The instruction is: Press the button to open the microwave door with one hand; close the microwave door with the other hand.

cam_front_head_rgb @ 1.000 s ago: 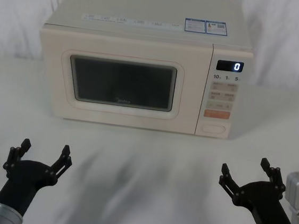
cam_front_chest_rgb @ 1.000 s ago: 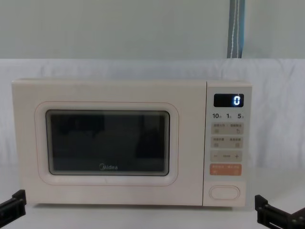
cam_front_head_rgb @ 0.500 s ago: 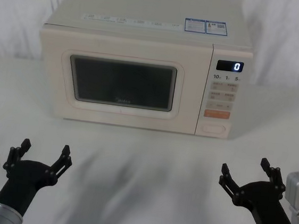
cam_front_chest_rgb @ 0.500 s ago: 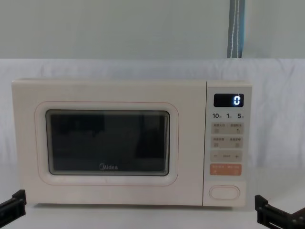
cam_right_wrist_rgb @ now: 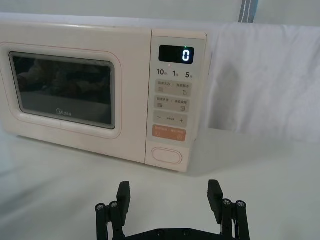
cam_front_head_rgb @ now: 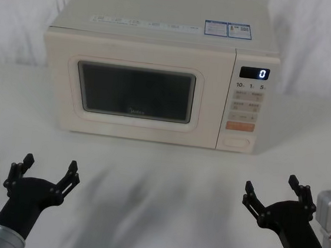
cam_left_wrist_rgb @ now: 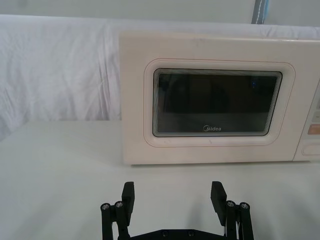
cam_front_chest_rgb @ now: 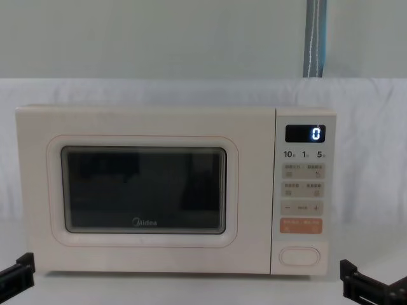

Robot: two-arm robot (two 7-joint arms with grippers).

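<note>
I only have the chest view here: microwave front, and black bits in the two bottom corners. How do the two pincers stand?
Observer: Both are open. The left pincer is low, near the robot, short of the microwave door.
Operator: And the right one?
Observer: The right pincer is low too, nearer than the button and apart from it.
Operator: Anything on top of the microwave?
Observer: Two blue-and-white stickers sit near its right front.

Microwave door (cam_front_head_rgb: 134,92) left of the button (cam_front_head_rgb: 237,142), both grippers well before them.
</note>
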